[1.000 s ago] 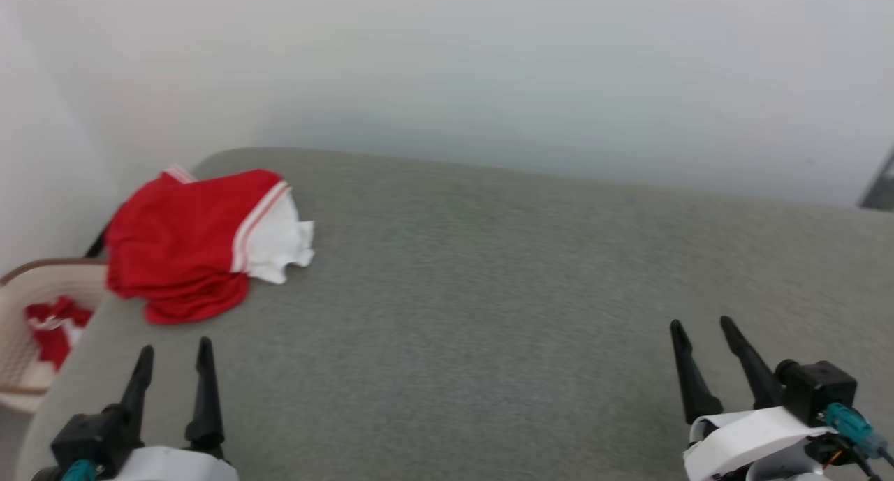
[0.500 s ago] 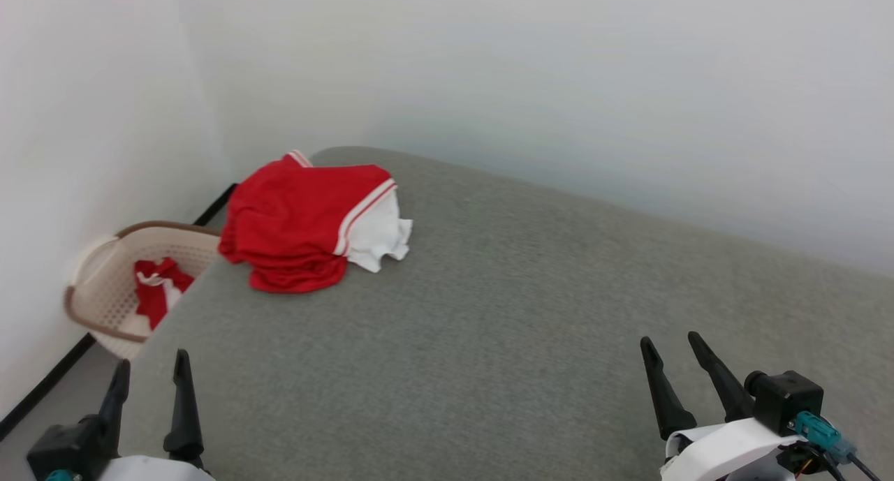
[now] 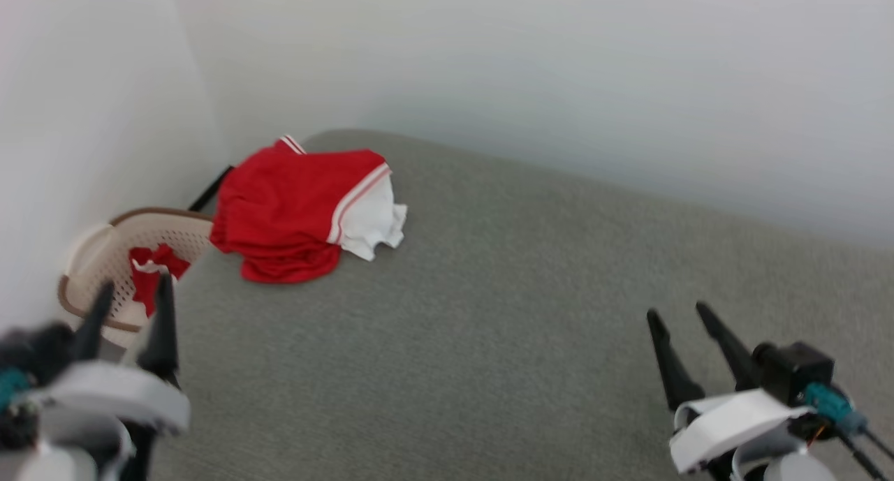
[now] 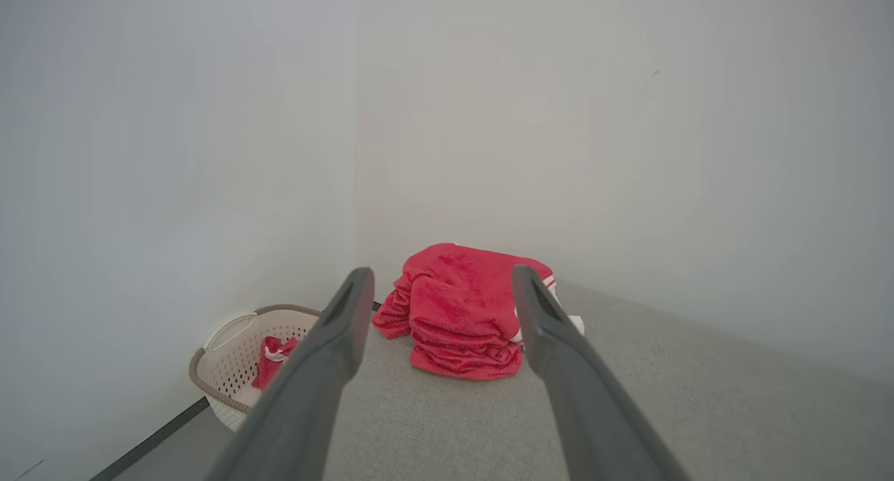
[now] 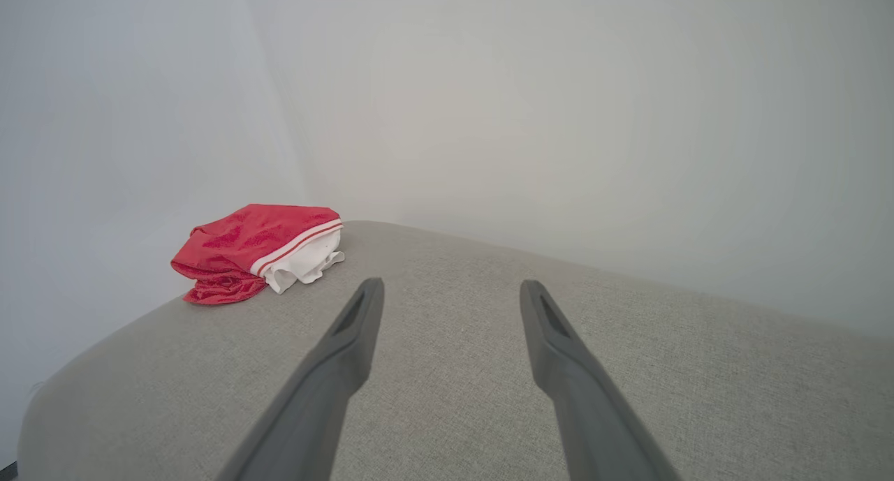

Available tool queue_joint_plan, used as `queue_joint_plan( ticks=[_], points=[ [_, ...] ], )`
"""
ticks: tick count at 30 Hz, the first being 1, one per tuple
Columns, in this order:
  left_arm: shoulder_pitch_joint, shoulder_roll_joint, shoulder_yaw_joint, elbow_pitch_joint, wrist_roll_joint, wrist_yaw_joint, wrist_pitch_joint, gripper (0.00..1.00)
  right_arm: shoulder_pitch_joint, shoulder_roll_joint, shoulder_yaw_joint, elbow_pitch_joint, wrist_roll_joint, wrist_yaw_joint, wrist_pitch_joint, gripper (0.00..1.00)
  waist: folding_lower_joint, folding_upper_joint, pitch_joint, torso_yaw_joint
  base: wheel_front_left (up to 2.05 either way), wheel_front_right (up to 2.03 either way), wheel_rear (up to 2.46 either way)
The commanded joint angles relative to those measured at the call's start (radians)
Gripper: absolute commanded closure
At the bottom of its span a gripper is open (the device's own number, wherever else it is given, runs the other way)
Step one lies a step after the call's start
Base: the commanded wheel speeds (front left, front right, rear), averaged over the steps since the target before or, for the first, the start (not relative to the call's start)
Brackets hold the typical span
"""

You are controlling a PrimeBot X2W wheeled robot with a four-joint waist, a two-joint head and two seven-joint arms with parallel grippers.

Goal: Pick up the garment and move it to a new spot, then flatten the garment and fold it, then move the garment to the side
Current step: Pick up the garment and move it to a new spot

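The garment [image 3: 293, 212] is a bunched red shirt with a white sleeve and striped trim, lying on the far left corner of the grey cushioned surface [image 3: 489, 313]. In the left wrist view the garment [image 4: 461, 310] sits ahead, framed between my two fingers. The right wrist view has the garment [image 5: 258, 250] off to the left. My left gripper [image 3: 133, 303] hovers open at the lower left, well short of the shirt. My right gripper [image 3: 681, 313] is open at the lower right, above bare cushion, nothing between its fingers.
A beige perforated laundry basket [image 3: 98, 257] with red cloth [image 3: 155, 271] inside stands on the floor off the surface's left edge, against the white wall; the basket [image 4: 230, 359] also appears in the left wrist view. White walls close the corner behind.
The head camera has swung left, bringing the basket and side wall into view. My left gripper has risen and now overlaps the basket; the garment lies unmoved.
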Motion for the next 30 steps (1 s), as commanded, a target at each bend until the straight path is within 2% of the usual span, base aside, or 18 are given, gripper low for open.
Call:
queue_joint_plan(
  ticks=[1,7,14,24,30],
  points=[
    [-0.042,0.014,0.002,0.011,-0.015,-0.009,0.011,0.0,-0.022,-0.01,-0.006,-0.009,-0.006,-0.001,0.004,0.0,0.0,0.0,0.082,-0.064,0.0,0.0,0.0],
    [-0.215,0.088,0.006,0.1,-0.089,-0.037,0.073,0.0,-0.075,-0.017,-0.02,-0.048,-0.041,-0.001,0.027,0.0,0.0,0.0,0.203,-0.145,0.0,0.0,0.0],
    [-0.438,0.217,-0.027,0.281,-0.176,-0.051,0.176,0.0,-0.127,-0.012,-0.028,-0.096,-0.075,-0.001,0.045,0.0,0.0,0.0,0.343,-0.23,0.0,0.0,0.0],
    [-0.669,0.376,-0.174,0.54,-0.32,-0.052,0.354,0.0,-0.174,-0.003,-0.04,-0.157,-0.112,-0.001,0.065,0.0,0.0,0.0,0.504,-0.313,0.0,0.0,0.0],
    [-0.771,0.412,-0.269,0.693,-0.368,-0.051,0.46,0.0,-0.177,-0.001,-0.047,-0.198,-0.118,-0.001,0.083,0.0,0.0,0.0,0.574,-0.336,0.0,0.0,0.0]
  ],
)
